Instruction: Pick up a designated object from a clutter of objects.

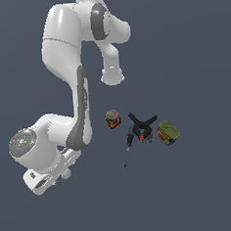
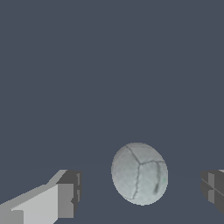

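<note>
- Step in hand, as I judge it: closing on the ball (image 2: 139, 173). The claw (image 2: 140, 192) stands apart, one finger (image 2: 65, 199) on each side of the ball with a gap on both.
- The ball sits between the fingers, about midway.
- A round ball rolls easily, so the pads should meet its widest part and close slowly and evenly.
- Whether the fingertips are low enough cannot be told from the wrist view.
- In the exterior view the claw (image 1: 63, 170) is low, with the ball (image 1: 66, 174) only a small pale bit at its tip.
- The ball is whitish-grey and dull, with thin dark seam lines, resting on the bare table (image 2: 109, 65).
- The cans (image 1: 112, 118), clamp (image 1: 143, 125) and tool (image 1: 128, 148) lie well away from the claw, so they should not interfere.
</note>
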You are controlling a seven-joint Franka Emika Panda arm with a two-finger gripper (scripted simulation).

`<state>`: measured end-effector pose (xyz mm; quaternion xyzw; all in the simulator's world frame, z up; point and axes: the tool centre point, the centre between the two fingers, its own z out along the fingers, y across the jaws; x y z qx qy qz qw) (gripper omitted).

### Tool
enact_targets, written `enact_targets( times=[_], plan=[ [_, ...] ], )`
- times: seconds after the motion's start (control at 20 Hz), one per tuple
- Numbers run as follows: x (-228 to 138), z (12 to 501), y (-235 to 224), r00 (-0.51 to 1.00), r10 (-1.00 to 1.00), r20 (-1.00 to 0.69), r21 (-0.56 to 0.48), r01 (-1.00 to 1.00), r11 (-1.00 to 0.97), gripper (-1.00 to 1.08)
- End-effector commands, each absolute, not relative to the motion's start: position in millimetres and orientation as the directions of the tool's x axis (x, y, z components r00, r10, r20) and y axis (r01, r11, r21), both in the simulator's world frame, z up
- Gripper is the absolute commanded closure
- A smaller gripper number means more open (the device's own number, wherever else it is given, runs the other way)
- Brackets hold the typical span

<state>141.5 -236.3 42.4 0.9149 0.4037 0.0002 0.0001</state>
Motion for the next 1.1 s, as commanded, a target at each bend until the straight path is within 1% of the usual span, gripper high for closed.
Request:
enact_targets(
  times=[0.0, 0.35, 0.4, 1.05],
  plan=[
    [140.8, 28.8, -236.1, 0.673, 0.739, 0.0, 0.0, 0.739, -0.673, -0.92],
    [142.2, 21.1, -236.8, 0.673, 0.74, 0.0, 0.0, 0.74, -0.673, -0.92],
    [142.2, 21.1, -236.8, 0.673, 0.74, 0.0, 0.0, 0.74, -0.673, 1.08],
    [142.0, 22.8, -235.4, 0.673, 0.74, 0.0, 0.0, 0.74, -0.673, 1.08]
  ],
)
